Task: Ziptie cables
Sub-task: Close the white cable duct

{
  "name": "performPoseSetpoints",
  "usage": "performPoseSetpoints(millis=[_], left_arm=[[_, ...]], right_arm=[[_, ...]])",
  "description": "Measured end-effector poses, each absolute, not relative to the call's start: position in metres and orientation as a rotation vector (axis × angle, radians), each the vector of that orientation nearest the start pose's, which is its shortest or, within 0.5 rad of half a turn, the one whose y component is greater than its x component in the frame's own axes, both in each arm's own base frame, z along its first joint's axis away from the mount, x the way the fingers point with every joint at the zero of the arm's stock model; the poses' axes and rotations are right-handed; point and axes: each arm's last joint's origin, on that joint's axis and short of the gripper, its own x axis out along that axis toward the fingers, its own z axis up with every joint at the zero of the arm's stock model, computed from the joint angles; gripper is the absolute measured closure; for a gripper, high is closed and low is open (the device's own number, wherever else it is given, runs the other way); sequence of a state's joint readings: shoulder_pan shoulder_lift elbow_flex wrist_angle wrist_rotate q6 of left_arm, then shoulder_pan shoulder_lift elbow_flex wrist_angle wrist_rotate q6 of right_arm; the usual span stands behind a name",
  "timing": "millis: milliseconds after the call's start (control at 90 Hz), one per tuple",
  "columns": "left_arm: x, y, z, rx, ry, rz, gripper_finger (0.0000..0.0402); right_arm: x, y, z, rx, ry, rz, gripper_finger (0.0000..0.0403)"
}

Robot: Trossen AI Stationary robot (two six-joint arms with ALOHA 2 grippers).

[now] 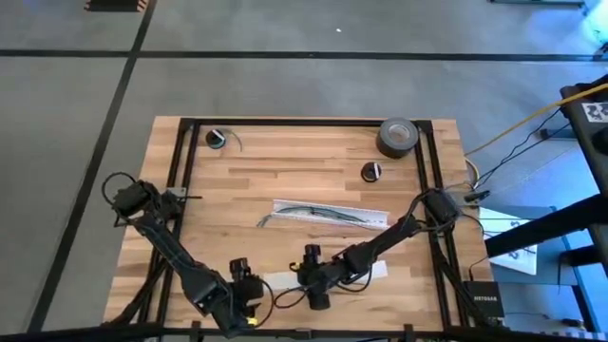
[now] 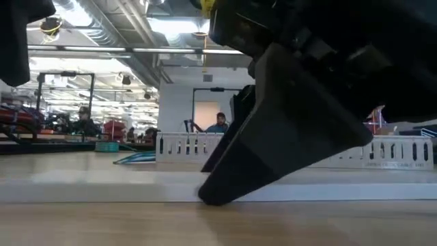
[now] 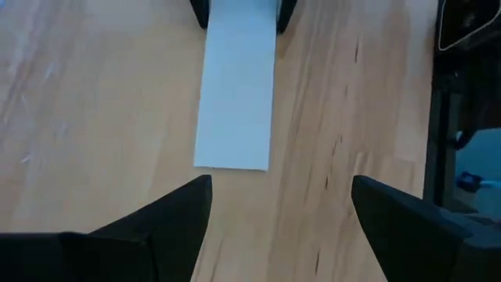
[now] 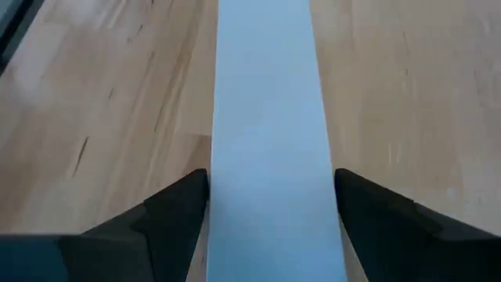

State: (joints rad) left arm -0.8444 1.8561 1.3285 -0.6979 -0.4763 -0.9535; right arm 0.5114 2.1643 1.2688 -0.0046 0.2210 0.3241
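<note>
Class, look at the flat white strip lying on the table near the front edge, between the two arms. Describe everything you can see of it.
The white strip is a long, flat, plain band with straight edges and a square-cut end, looking like paper or thin plastic. It lies flat on the wooden table near the front edge. The right pincer is open with a finger on each side of it; whether the fingers touch it cannot be told. The left pincer is open just short of the strip's end, facing it.

Right gripper (image 4: 272, 227) has its two dark fingers (image 4: 176, 211) spread wide, straddling a flat white strip (image 4: 266, 117). The strip runs from 6 o'clock straight to 12 o'clock across the wooden table (image 4: 407, 94), and each fingertip sits right at its edge.
</note>
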Motion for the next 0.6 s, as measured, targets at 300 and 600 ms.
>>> performPoseSetpoints(millis=[300,600], left_arm=[[0.254,-0.266,0.197,-0.098,0.988,0.148,0.011],[0.264,-0.257,0.197,-0.055,0.995,0.139,0.011]], right_arm=[[0.375,0.203,0.092,-0.043,0.883,0.131,0.0196],[0.366,0.198,0.127,-0.042,0.881,0.134,0.0196]])
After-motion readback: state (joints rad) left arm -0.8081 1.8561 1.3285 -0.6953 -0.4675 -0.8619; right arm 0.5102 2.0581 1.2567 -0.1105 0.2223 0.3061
